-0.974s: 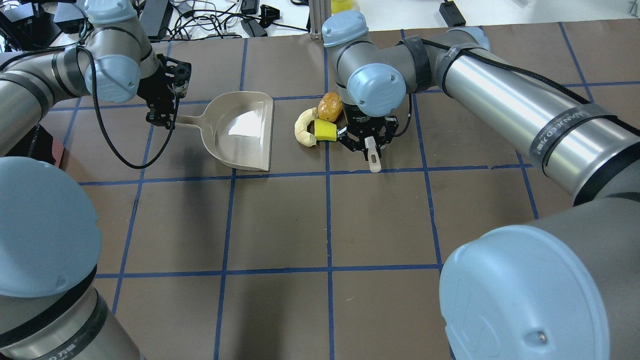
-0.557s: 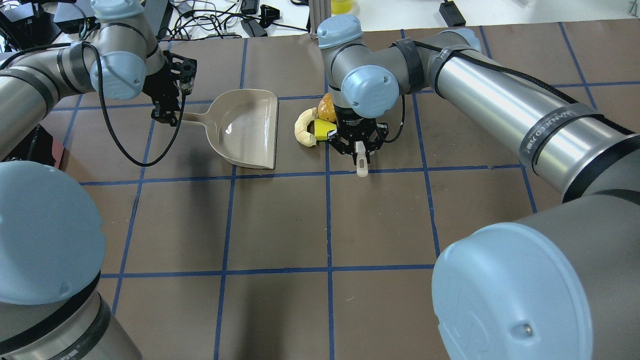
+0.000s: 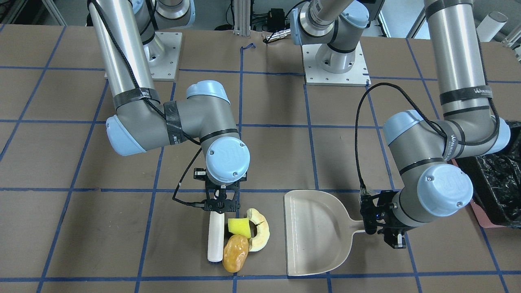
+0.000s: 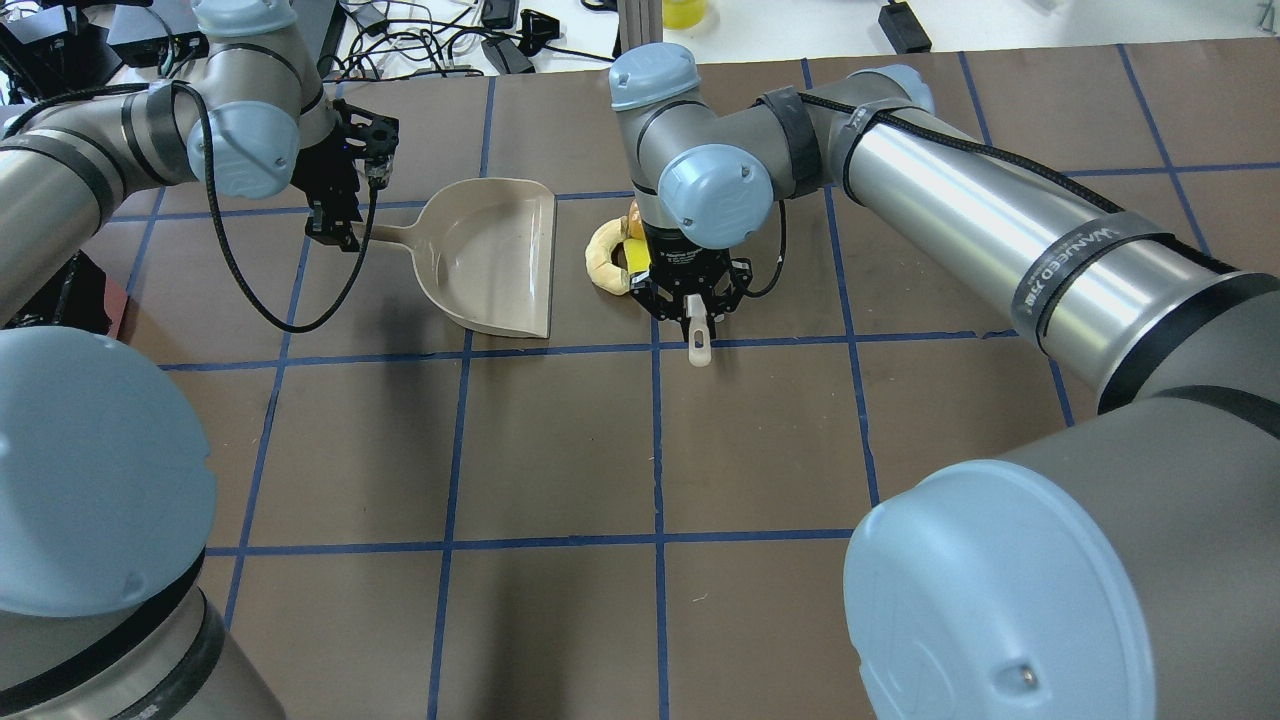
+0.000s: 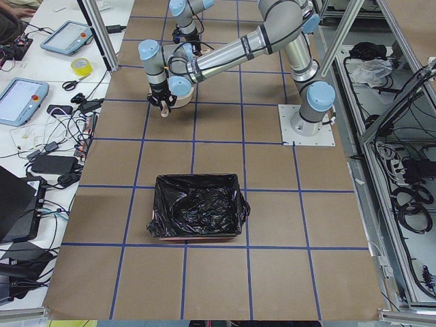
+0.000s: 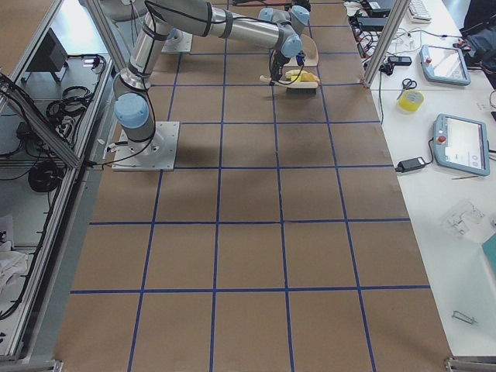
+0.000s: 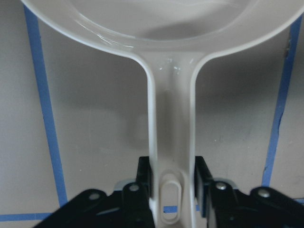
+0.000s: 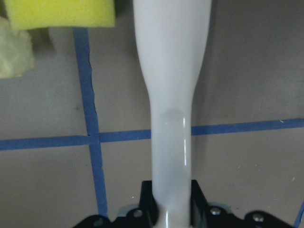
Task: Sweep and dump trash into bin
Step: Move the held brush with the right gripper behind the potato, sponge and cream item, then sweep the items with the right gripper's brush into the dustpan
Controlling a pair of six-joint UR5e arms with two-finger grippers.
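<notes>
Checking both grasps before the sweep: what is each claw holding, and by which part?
Left claw: the dustpan, at the end of its handle. Right claw: the white brush, by its narrow handle.

Glossy plastic dustpan [image 3: 313, 230], matt spongy block [image 3: 239, 226], crinkly black plastic bin bag [image 5: 197, 210]

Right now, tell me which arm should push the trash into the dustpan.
Right. The right gripper holds the white brush, which lies beside the yellow block, orange lump and crescent slice, with the dustpan on their other side. The left gripper is shut on the dustpan's handle.
</notes>
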